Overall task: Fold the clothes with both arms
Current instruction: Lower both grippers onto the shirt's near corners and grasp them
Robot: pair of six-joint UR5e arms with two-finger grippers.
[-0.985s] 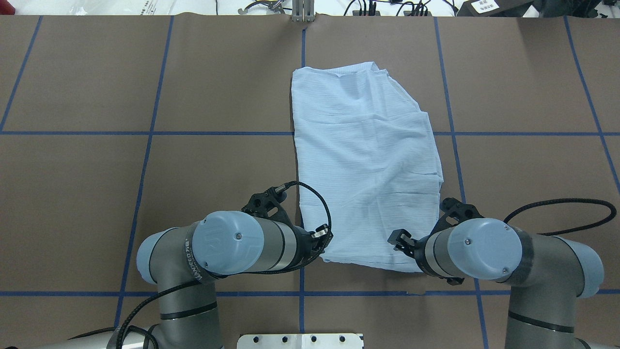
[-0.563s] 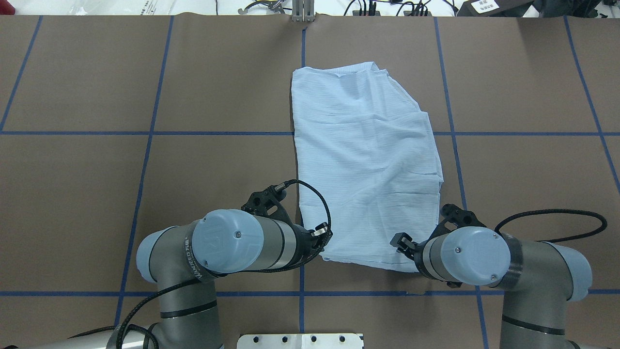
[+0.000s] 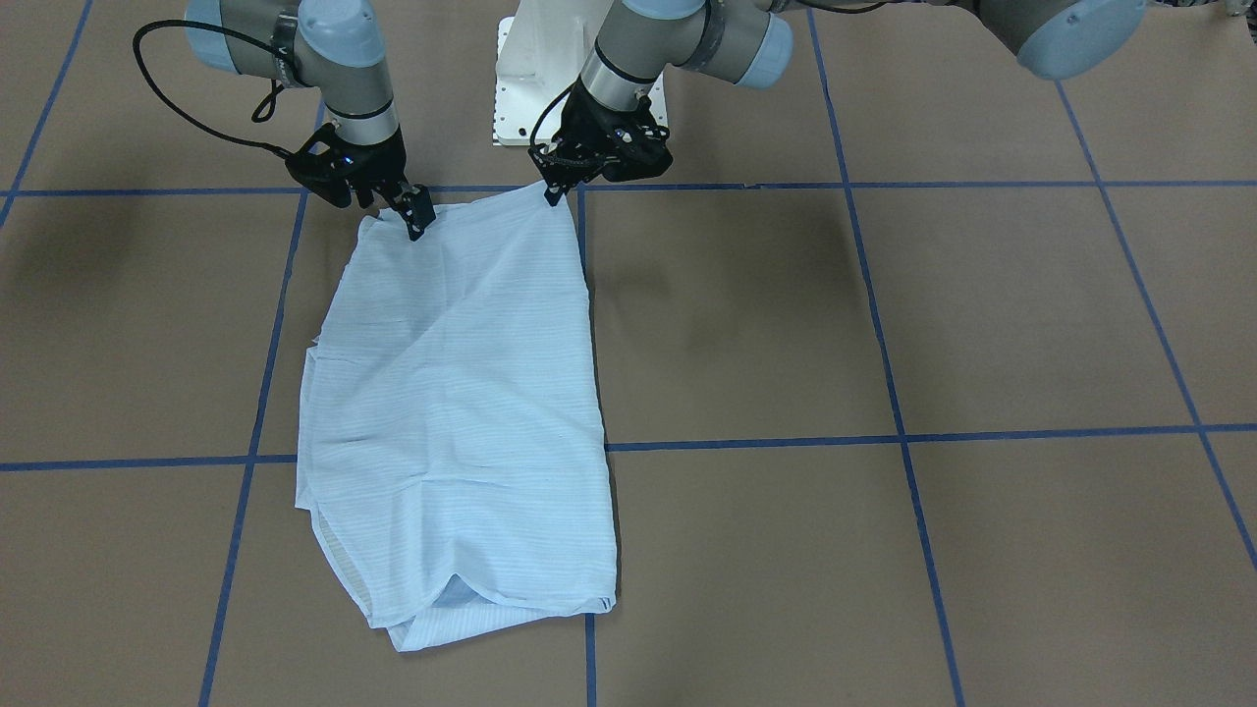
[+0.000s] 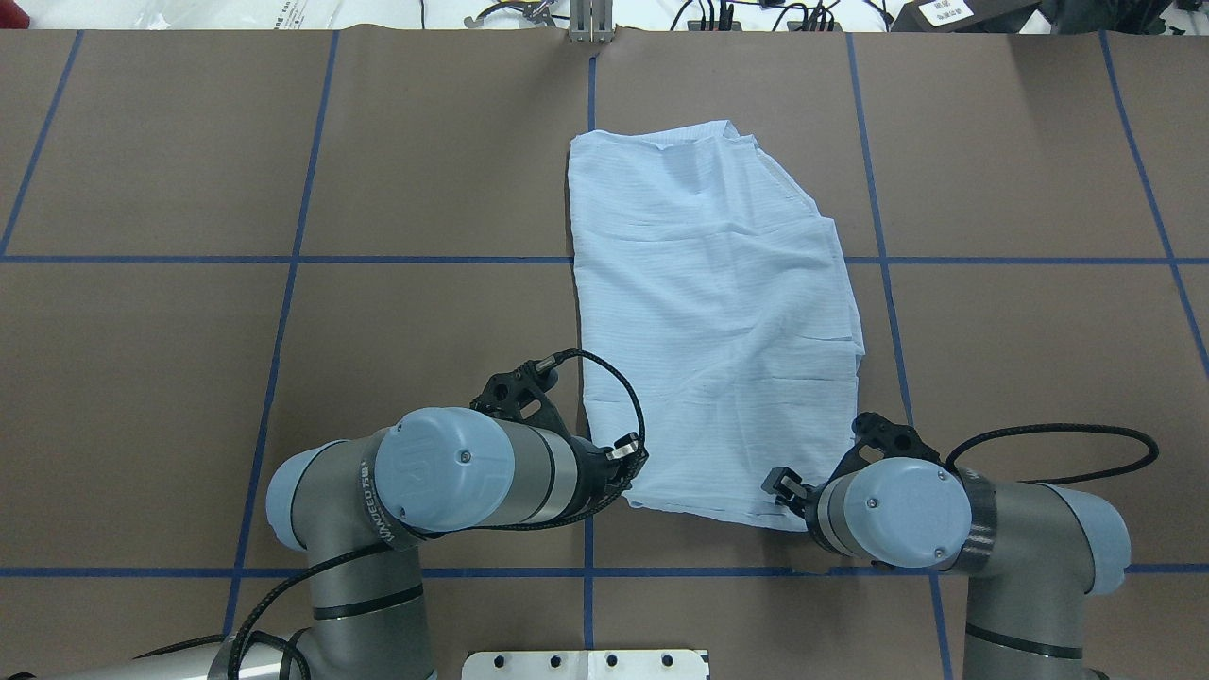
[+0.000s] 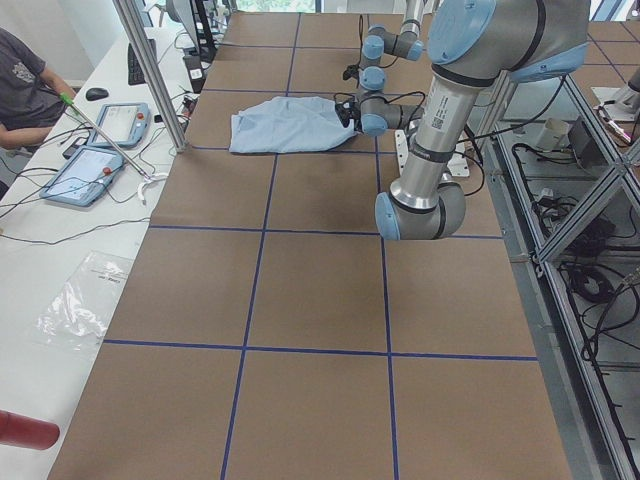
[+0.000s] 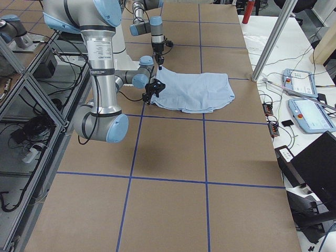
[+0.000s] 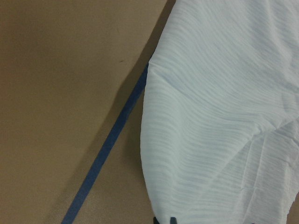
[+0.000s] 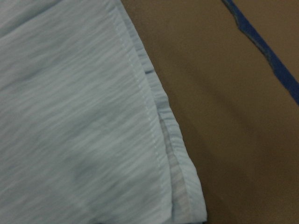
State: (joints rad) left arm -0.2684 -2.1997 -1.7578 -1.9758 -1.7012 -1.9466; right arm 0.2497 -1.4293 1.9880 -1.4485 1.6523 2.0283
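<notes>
There is 1 shirt (image 4: pixel 718 312) on 1 table (image 4: pixel 189 378). There are 2 arms: 1 left arm (image 4: pixel 444 482) and 1 right arm (image 4: pixel 945 515). There are 2 grippers: 1 left gripper (image 3: pixel 552 192) and 1 right gripper (image 3: pixel 417 224). There is 1 white base (image 3: pixel 520 98). On the far bench (image 5: pixel 60 230) are 2 tablets, 1 nearer tablet (image 5: pixel 85 172) and 1 farther tablet (image 5: pixel 118 122). There is 1 person (image 5: pixel 25 80).

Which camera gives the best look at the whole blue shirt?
The front-facing view: the shirt lies whole and nearly unblocked. Overhead, the arms cover its near edge; side views show it small; wrist cameras only corners.
</notes>
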